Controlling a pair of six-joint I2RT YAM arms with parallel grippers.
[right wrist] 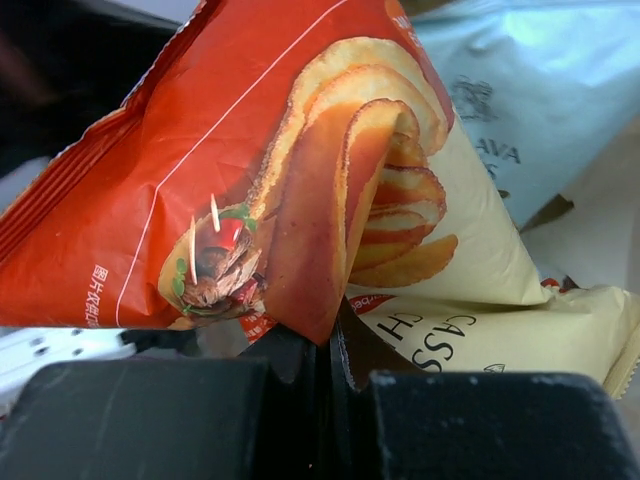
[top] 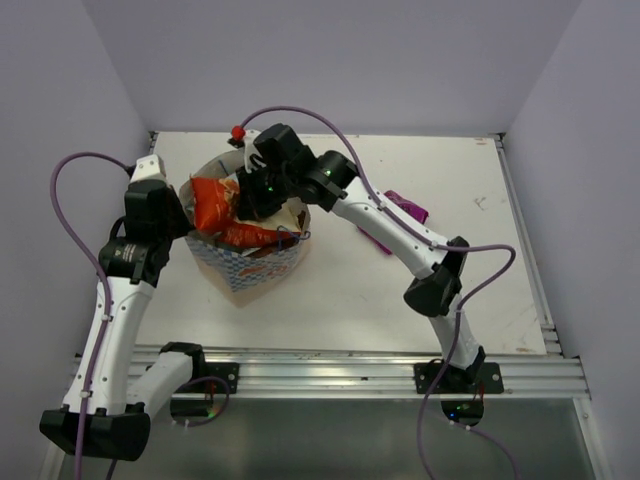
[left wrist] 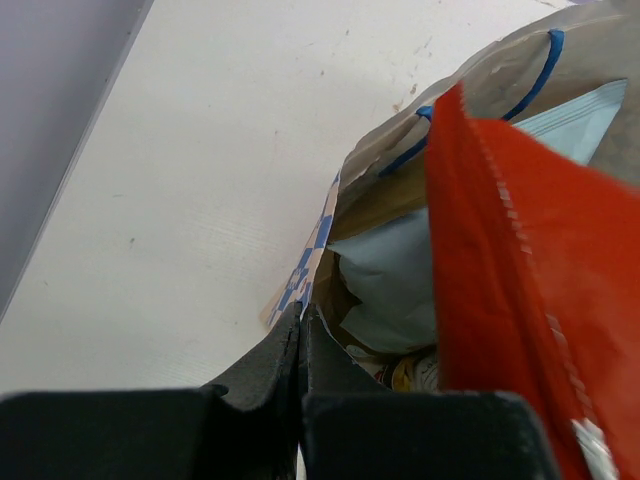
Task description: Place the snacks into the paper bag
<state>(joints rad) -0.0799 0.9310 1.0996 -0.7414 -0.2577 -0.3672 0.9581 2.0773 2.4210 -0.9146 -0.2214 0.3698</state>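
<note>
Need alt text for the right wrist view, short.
The right gripper pinches a red-and-cream chip bag that fills most of the frame. Behind it lie a light blue chip bag and a cream packet with dark lettering.

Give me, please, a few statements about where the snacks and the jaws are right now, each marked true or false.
1. The purple packet is already inside the paper bag. False: it lies on the table, to the right of the bag.
2. The right jaws are shut on the red-and-cream chip bag. True.
3. The left jaws grip the light blue chip bag. False: they pinch the paper bag's rim.
4. The light blue chip bag sits inside the paper bag. True.
</note>
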